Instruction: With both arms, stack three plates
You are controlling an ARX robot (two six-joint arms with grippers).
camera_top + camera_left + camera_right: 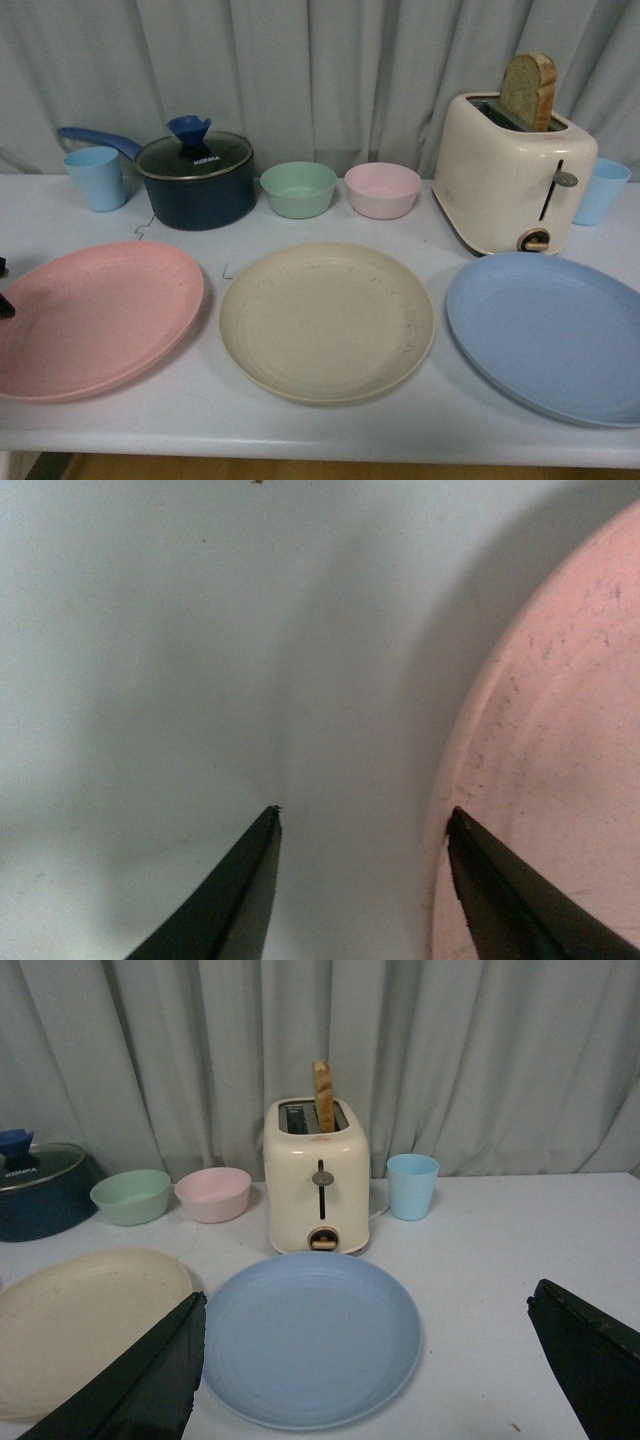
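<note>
Three plates lie in a row on the white table (330, 440): the pink plate (90, 318) at left, the beige plate (327, 320) in the middle, the blue plate (550, 335) at right. None overlaps another. My left gripper (365, 820) is open low over the table, one finger above the pink plate's rim (540, 770), the other over bare table. Only a dark bit of it shows at the left edge of the front view. My right gripper (365, 1305) is wide open, back from the blue plate (310, 1335); the beige plate (80, 1320) lies beside it.
At the back stand a blue cup (97, 177), a dark pot with glass lid (195, 178), a green bowl (298, 189), a pink bowl (383, 190), a cream toaster (512, 172) with bread (528, 90), and another blue cup (603, 190). A curtain hangs behind.
</note>
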